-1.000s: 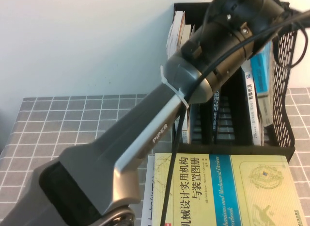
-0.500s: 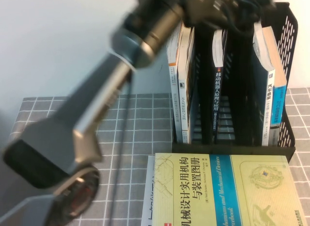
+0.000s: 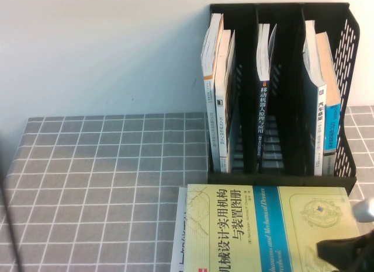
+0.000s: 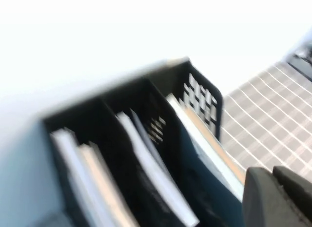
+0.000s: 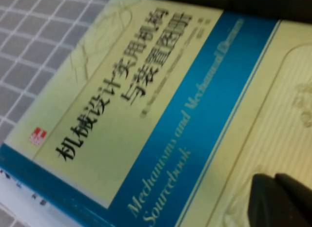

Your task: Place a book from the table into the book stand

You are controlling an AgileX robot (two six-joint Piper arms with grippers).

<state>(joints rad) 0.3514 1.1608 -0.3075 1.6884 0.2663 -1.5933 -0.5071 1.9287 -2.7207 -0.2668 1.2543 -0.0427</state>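
1. The book stand (image 3: 345, 97) sits at the upper right of the high view, at the far edge of the tabletop (image 3: 105, 184) and against the pale wall.
2. The book (image 3: 332, 129) stands in the stand's rightmost compartment, its cyan spine facing the camera. It leans a little and sits just beside the perforated side wall, with another blue-and-white spine on its left.
3. The left compartment holds several pale books (image 3: 217, 108), and the middle one holds a dark-spined book (image 3: 262, 114).
4. A yellow-green book (image 3: 263, 225) with a blue stripe lies flat at the lower centre-right, just in front of the stand. It rests on a white book (image 3: 177, 237), whose edge shows at its left.
5. The right claw (image 3: 346, 253) is a dark shape in the lower right corner, over the near right part of the yellow-green book. It is closed.
6. The left claw (image 4: 280, 198) is outside the high view. Its own camera looks at the stand, with the book's compartment farthest. This claw is closed too.
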